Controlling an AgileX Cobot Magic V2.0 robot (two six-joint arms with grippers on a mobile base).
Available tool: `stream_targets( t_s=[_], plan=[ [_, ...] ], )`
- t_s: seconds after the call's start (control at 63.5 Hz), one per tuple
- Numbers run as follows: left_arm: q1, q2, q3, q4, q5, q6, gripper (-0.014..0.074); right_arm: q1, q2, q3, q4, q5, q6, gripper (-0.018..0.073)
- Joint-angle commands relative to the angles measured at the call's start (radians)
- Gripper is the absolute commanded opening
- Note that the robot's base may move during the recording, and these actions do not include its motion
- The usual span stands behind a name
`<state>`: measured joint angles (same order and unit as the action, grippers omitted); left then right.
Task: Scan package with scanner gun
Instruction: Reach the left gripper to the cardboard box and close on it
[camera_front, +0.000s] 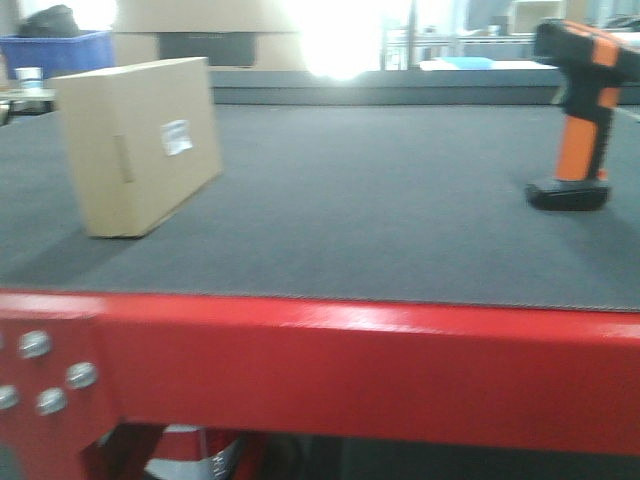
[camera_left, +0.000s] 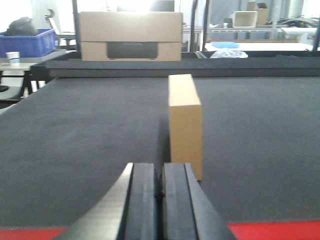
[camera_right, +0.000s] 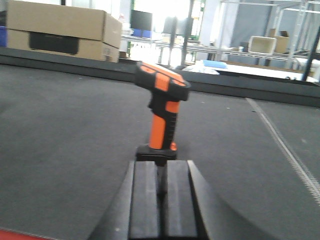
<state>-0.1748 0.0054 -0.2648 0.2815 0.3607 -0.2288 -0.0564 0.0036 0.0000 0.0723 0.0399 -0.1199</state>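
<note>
my left gripper (camera_left: 161, 175): jaws pressed together, holding nothing, low at the near edge of the table.
my right gripper (camera_right: 160, 172): jaws pressed together too, empty.
package (camera_front: 140, 145): stands on edge on the left of the grey mat (camera_front: 380, 200), just ahead of my left gripper, not touching it.
label (camera_front: 177, 136): small, white, on the package's broad face.
scanner gun (camera_front: 580, 110): upright on its black foot at the right, just beyond my right gripper, well apart from the package.
far side: big pale boxes (camera_left: 130, 36) with a dark panel.
</note>
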Motion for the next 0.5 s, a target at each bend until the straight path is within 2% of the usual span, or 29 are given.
stream_targets(
  t_s=[0.0,0.488],
  plan=[
    [0.002,-0.005,0.0,0.001,-0.019,-0.005,-0.0111,0.002,-0.004,0.0,-0.006,-0.012,0.001,-0.0162],
    [0.002,-0.005,0.0,0.001,-0.019,-0.005,-0.0111,0.002,-0.004,0.0,-0.006,-0.012,0.001,-0.0162]
  ],
)
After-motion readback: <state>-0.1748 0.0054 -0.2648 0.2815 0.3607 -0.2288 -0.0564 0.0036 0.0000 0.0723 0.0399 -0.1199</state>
